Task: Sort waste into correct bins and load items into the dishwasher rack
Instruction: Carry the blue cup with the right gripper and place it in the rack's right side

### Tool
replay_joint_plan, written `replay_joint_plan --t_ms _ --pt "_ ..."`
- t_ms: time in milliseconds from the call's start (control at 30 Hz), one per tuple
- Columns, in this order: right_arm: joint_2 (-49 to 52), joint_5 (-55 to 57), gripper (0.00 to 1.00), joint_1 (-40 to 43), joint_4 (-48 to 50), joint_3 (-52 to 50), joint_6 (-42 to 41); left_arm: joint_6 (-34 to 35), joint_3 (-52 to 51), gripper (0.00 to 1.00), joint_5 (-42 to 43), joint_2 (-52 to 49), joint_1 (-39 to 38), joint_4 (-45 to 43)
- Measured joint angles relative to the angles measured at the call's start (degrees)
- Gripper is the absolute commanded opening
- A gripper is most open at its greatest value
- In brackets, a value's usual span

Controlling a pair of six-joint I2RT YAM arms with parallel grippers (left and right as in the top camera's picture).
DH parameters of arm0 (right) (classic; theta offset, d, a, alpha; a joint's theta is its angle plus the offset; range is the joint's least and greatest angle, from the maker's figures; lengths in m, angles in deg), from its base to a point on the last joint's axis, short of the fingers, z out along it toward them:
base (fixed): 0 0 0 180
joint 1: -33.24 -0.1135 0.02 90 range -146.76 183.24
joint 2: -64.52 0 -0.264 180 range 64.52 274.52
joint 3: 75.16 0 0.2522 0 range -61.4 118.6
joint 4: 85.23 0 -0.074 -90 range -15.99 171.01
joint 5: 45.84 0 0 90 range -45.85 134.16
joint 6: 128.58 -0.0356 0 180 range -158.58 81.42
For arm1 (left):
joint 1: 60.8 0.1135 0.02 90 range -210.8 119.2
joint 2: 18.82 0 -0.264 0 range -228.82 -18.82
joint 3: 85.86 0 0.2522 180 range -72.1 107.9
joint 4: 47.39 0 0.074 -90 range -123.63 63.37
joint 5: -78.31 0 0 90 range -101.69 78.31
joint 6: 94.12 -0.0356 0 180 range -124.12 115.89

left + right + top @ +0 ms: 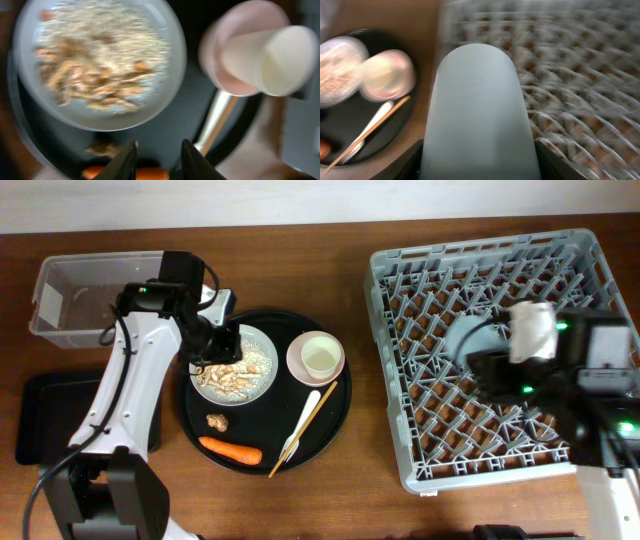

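Below, brown wooden table (330, 500) under rack (440, 430)

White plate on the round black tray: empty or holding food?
Holding food. Pale rice-like scraps and brownish strips cover most of the white plate; only its rim shows bare in the left wrist view.
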Motion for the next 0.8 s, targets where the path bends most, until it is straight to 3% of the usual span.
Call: replay_joint_plan --t_ms 267,433,800 --pt "4.87 3.96 0.43 21.09 -2.12 0.76 -1.60 0.00 0.00 0.27 -4.76 0.00 0.02 0.20" --pt "11.06 6.05 0.43 29.49 -2.05 0.81 -2.91 0.00 0.00 0.27 -5.49 0.00 0.02 0.24" --pt "20.79 11.23 0.41 34.97 0.52 0.81 -8.04 0.00 0.00 0.27 -5.64 0.00 0.02 0.22"
